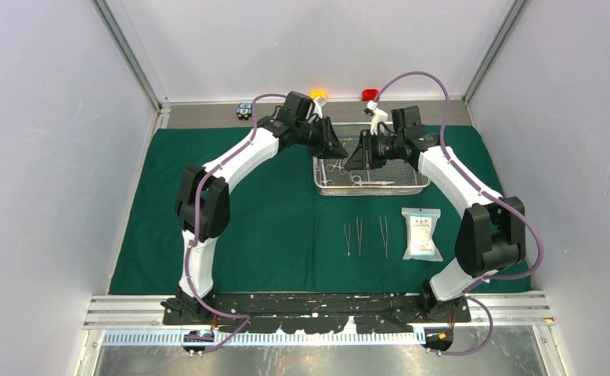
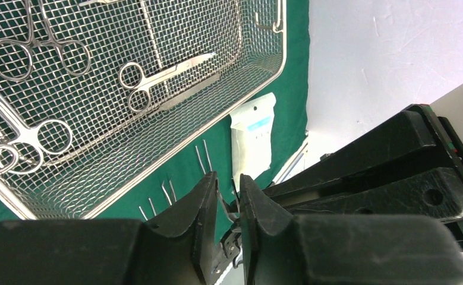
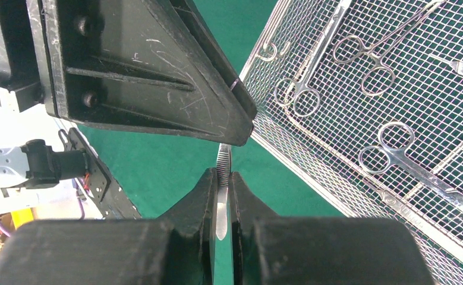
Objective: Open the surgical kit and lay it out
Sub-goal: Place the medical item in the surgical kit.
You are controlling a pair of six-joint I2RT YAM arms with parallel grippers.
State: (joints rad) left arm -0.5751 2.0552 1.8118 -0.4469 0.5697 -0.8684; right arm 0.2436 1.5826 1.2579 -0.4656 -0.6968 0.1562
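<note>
Right gripper [image 3: 221,181] pinches ridged steel tweezers [image 3: 223,159]; packet [image 1: 422,233] print unreadable.

- The top camera is looking down from above and behind the arms, far enough to be taking in the whole green cloth [image 1: 254,235].
- The left wrist camera is looking past the left fingers [image 2: 181,237], close over the wire tray [image 2: 157,167].
- The right wrist camera is facing it past the right fingers [image 3: 193,219], sharing that tray [image 3: 312,172].
</note>
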